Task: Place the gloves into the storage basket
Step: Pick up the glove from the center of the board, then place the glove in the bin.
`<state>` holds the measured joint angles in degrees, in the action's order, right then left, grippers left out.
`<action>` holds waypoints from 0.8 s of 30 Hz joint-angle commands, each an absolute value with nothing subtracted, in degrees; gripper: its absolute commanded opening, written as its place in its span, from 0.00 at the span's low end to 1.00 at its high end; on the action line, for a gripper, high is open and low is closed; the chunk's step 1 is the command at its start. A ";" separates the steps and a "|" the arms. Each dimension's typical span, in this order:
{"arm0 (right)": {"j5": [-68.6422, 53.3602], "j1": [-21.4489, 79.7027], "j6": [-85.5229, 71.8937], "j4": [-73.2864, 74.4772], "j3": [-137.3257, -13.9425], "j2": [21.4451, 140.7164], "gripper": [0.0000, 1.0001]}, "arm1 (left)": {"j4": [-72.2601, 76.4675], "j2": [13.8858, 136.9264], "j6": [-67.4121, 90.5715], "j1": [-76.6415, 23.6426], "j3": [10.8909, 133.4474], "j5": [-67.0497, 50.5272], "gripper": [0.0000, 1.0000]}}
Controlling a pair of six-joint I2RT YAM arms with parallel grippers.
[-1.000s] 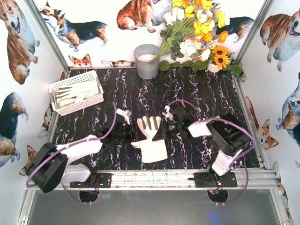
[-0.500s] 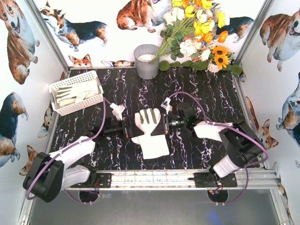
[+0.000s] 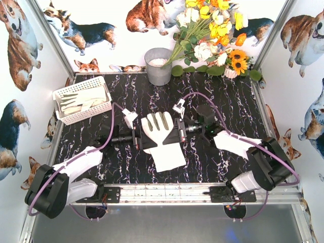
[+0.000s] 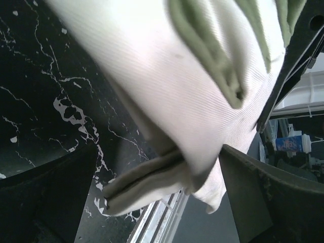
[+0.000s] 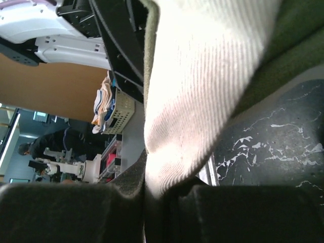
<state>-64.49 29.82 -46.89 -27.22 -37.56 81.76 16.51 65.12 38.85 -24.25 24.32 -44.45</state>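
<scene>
Black marbled tabletop (image 3: 228,101): at its centre, one cream glove (image 3: 161,134) is clamped along one edge by the right gripper (image 3: 175,134). The left gripper (image 3: 140,139) is seen with fingers spread wide about the opposite edge. Other gloves (image 3: 83,103) are piled in the storage basket (image 3: 65,92), far left.
</scene>
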 commanded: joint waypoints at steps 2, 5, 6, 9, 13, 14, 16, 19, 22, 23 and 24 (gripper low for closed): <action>-69.41 29.53 -48.34 -30.97 -40.93 77.37 0.00 | 14.45 64.24 35.94 -23.04 28.08 -46.10 1.00; -70.01 29.53 -48.62 -30.55 -41.33 76.30 0.00 | 13.64 64.13 35.79 -22.90 29.22 -47.44 1.00; -70.13 29.53 -48.61 -30.37 -41.45 76.08 0.00 | 15.36 64.32 37.10 -22.95 29.34 -49.08 1.00; -70.18 29.53 -48.44 -30.02 -41.74 75.62 0.00 | 24.67 65.08 43.90 -24.20 28.56 -55.56 1.00; -70.45 29.53 -48.51 -29.99 -42.33 75.95 0.00 | 23.45 64.71 43.66 -26.95 29.77 -58.40 1.00; -70.55 29.53 -48.59 -30.10 -42.50 76.06 0.00 | 23.09 64.76 43.45 -27.18 29.80 -59.18 0.99; -70.58 29.58 -48.84 -30.46 -42.69 76.10 0.00 | 22.77 65.01 43.69 -27.25 29.48 -60.35 0.94; -70.29 29.53 -48.74 -30.31 -42.88 75.76 0.00 | 22.77 65.13 44.38 -27.32 28.52 -60.69 0.76; -69.90 29.53 -48.49 -29.99 -42.98 75.59 0.00 | 26.33 64.96 47.42 -27.69 27.14 -61.64 0.62; -69.75 29.53 -48.37 -29.73 -42.98 75.60 0.00 | 28.27 64.95 49.07 -28.03 26.74 -62.05 0.59; -69.66 29.53 -48.09 -29.35 -43.10 75.65 0.00 | 30.72 64.95 50.42 -28.37 26.30 -62.20 0.55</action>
